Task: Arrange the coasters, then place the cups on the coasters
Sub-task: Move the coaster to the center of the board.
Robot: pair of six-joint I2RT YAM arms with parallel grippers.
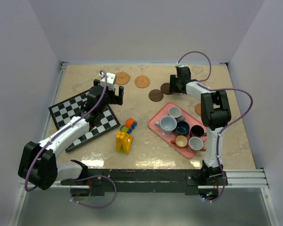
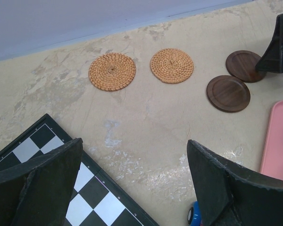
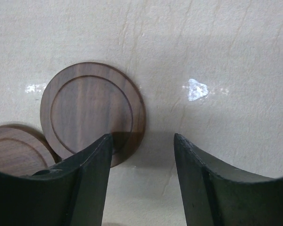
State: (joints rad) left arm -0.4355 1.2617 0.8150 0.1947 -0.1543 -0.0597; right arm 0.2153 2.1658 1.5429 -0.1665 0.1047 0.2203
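Step in hand, judged: the right hand (image 3: 142,141) is going for a dark brown coaster (image 3: 92,106) to put it in line. The hand is part open with nothing clamped. One finger sits over the coaster's rim and the other over bare worktop (image 3: 217,56), so the disc's edge falls in the gap. The left hand (image 2: 134,146) is wide open and empty, hovering over the chessboard (image 1: 66,110) corner, out of the way.

Location: the coaster lies near the worktop's far edge, right of centre, just beside a second dark coaster (image 3: 14,150). Their rims meet or nearly meet; overlap cannot be told. Two woven coasters (image 2: 112,71) sit further left along the far edge. The cups (image 1: 168,124) are all on the pink tray (image 2: 278,141), toward the right edge.

Doing it well, as a judgement: the disc is thin and flat, so there is little side to pinch.
- The outer fingertip likely has to reach the worktop just outside the rim, then close slowly so the edge lifts instead of skidding.
- Working from the rim side away from the neighbour should avoid dragging it.
- The coaster should be set down with room for a cup on each coaster.

Orientation: the coaster is round, so it has no long axis and no heading. It lies flat with the ringed, recessed face up and its thin axis vertical. Any approach angle suits it; only the neighbour limits the choice.
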